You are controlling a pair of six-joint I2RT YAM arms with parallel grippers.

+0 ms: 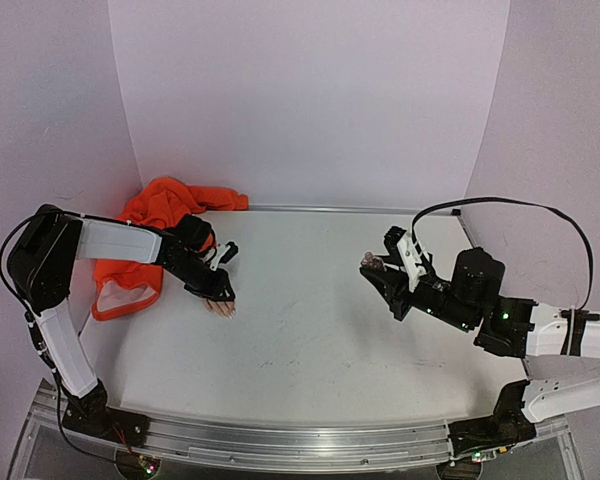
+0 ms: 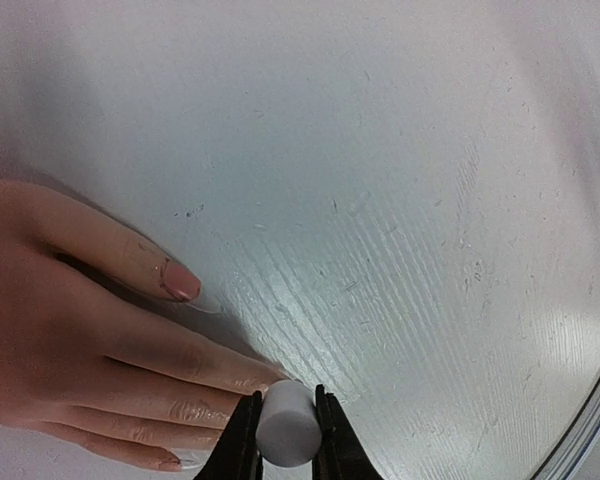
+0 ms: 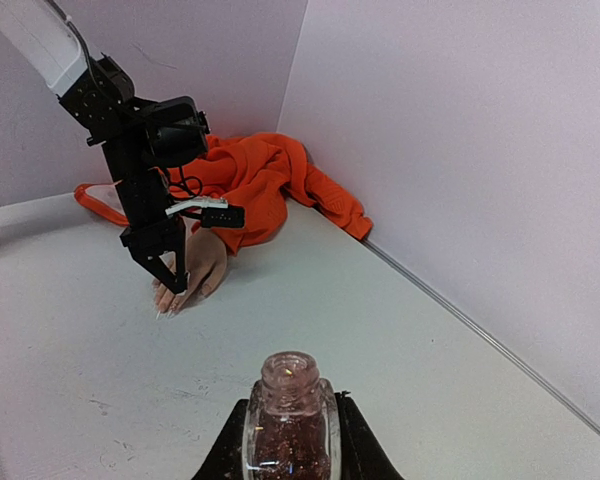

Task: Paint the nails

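The left claw [image 2: 286, 432] pinched a pale cap [image 2: 282, 415] right at the fingertips of the mannequin hand [image 2: 70, 320]. Its nails [image 2: 183, 290] lay on the worktop [image 1: 320, 330], left side, in front of the orange sleeve [image 1: 165, 205]. The right claw [image 3: 288, 452] clamped an open glass bottle [image 3: 284, 400], well apart.

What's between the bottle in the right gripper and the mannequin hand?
Only bare table, as the top external and right wrist views show. The left gripper, shut on the pale cap, stands at the mannequin hand, not between it and the bottle.
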